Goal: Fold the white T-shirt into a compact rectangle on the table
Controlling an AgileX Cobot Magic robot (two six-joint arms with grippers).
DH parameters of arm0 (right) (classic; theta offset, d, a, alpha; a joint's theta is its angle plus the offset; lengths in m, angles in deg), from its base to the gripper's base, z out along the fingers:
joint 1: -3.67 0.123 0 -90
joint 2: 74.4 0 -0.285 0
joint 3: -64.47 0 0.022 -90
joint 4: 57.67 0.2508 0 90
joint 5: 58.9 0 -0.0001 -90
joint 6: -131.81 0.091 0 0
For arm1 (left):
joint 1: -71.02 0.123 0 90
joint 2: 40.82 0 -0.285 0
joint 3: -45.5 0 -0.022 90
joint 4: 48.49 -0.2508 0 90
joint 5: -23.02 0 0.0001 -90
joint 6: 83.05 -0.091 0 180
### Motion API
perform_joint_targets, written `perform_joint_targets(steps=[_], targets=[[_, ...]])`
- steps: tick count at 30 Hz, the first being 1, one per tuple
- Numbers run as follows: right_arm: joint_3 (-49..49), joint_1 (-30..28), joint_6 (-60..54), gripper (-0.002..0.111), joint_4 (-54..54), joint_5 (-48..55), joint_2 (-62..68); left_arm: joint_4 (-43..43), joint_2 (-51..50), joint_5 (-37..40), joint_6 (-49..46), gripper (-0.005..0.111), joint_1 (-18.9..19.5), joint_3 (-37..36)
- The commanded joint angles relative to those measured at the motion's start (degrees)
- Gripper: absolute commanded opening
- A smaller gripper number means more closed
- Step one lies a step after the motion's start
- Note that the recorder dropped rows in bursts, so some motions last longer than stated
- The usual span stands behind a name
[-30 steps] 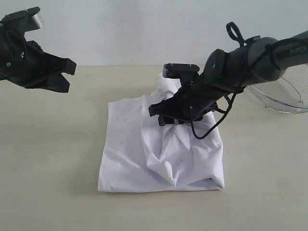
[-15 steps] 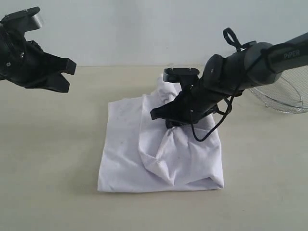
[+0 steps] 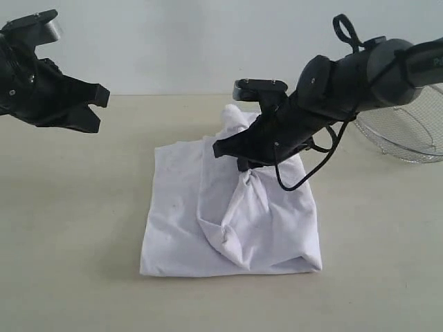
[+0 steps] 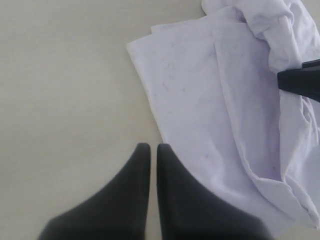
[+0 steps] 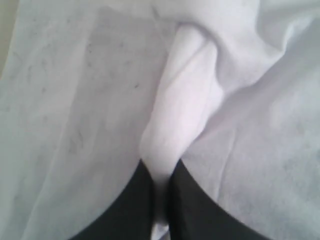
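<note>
Pinching a fold of the white T-shirt [image 3: 173, 228], right pincer [image 5: 161, 172] — left pincer [image 4: 153, 148] closed, aloft.

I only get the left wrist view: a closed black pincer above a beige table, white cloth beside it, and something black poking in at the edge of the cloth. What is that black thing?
Observer: It's the right pincer, shut on a pinched ridge of the white T-shirt.
Visitor: So is the cloth lying flat?
Observer: Not there. The exterior view shows the fabric standing in a peak under that pincer, while the rest lies on the table.
Visitor: Is anything else on the table?
Observer: A wire-mesh basket sits at the far right, apart from the shirt.
</note>
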Motion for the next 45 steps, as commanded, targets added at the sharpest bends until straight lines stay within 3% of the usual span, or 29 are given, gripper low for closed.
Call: perform_joint_targets(steps=[1,10,19,21,25,27,29,34,40,43,45], targets=[[0.23,1.84,-2.34,0.0,1.11,1.47,-0.93,0.7,0.2,-0.59,-0.18,0.005,-0.12,-0.22],[0.23,7.49,-2.34,0.0,3.12,-1.73,-0.93,0.87,0.2,-0.37,-0.18,0.005,-0.12,-0.22],[0.19,9.28,-2.53,0.003,5.35,-2.61,-0.54,1.78,0.2,-0.39,-0.18,0.005,-0.12,-0.22],[0.19,9.96,-3.25,0.015,5.35,-2.61,-0.2,1.78,0.2,-0.39,-0.18,0.005,-0.12,-0.22],[0.19,10.85,-3.34,0.056,5.35,-3.22,0.3,1.78,-0.13,0.46,-0.18,0.005,-0.12,-0.22],[0.19,10.98,-3.2,0.064,5.35,-3.54,0.42,1.95,-1.09,0.99,-0.18,0.005,-0.12,-0.22],[0.19,10.98,-3.66,0.059,5.13,-3.42,0.7,3.32,-3.28,1.56,-0.18,0.005,-0.12,-0.22],[0.19,10.98,-3.78,0.059,4.97,-3.94,3.34,14.96,-8.12,2.35,-9.85,0.005,-0.12,-0.22],[0.19,10.98,-3.66,0.058,3.5,-5.07,4.55,15.25,-12.45,2.1,-10.86,0.005,-0.12,-0.3],[0.19,10.98,-3.54,0.042,-0.19,-4.71,4.55,15.38,-16.08,1.15,-11.14,0.005,-0.12,-0.3],[0.19,10.98,-3.54,0.041,-1.28,-4.37,4.79,15.64,-17.58,0.9,-11.33,0.005,-0.12,-0.3]])
